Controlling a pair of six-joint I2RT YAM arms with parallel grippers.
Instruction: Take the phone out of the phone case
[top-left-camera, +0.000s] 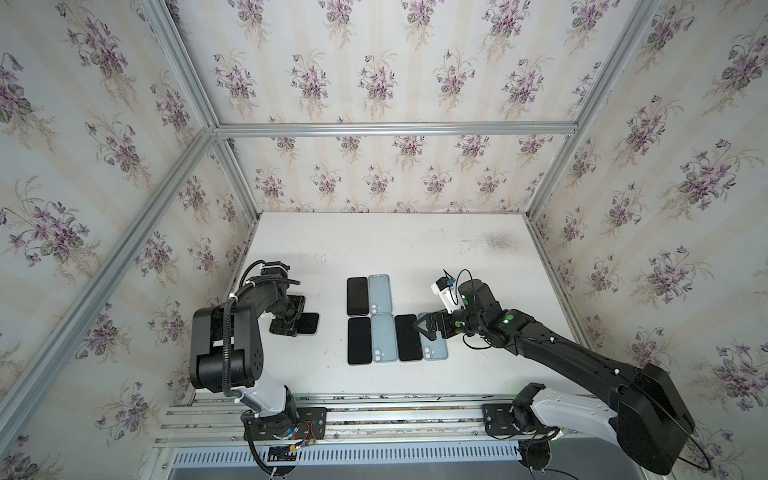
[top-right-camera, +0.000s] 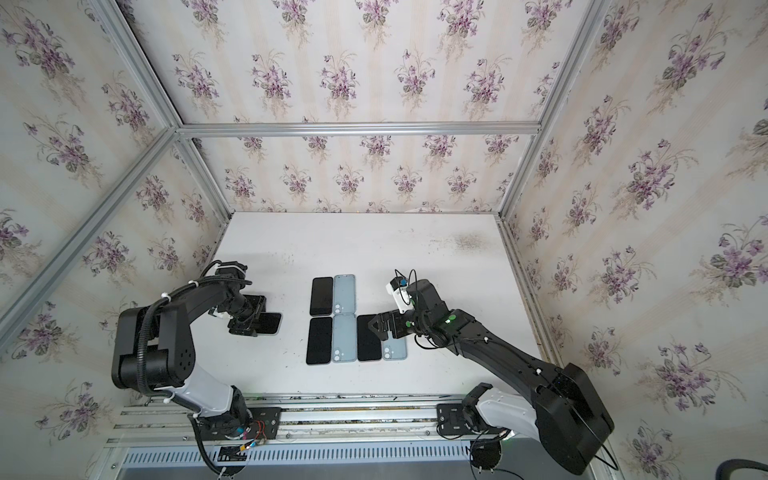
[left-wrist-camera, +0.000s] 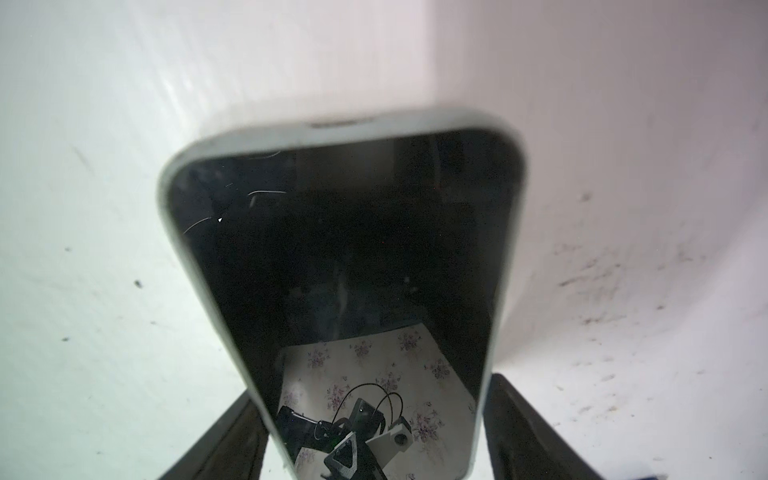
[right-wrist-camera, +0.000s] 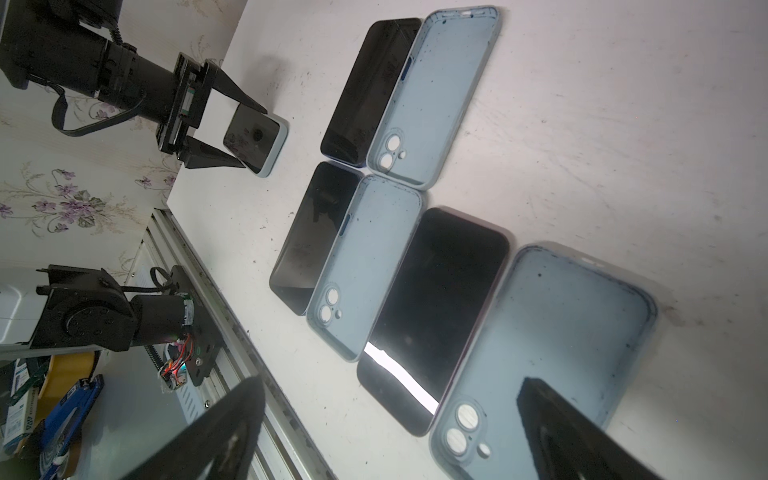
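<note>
Mid-frame, three bare phones (top-left-camera: 359, 340) lie beside three empty cases (top-left-camera: 383, 337) on the counter (top-left-camera: 374, 245). At left, a fourth phone (left-wrist-camera: 340, 249) sits cased. The left gripper (right-wrist-camera: 255, 139) straddles it; whether its jaws grip, I cannot tell. The right gripper (top-left-camera: 420, 328) hovers, jaws released.

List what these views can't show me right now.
- Whether the left gripper is squeezing the flat black phone in a pale blue rubbery case: contact is blurred in the left wrist view, covered by the left arm in both top views, too small in the right wrist view.
</note>
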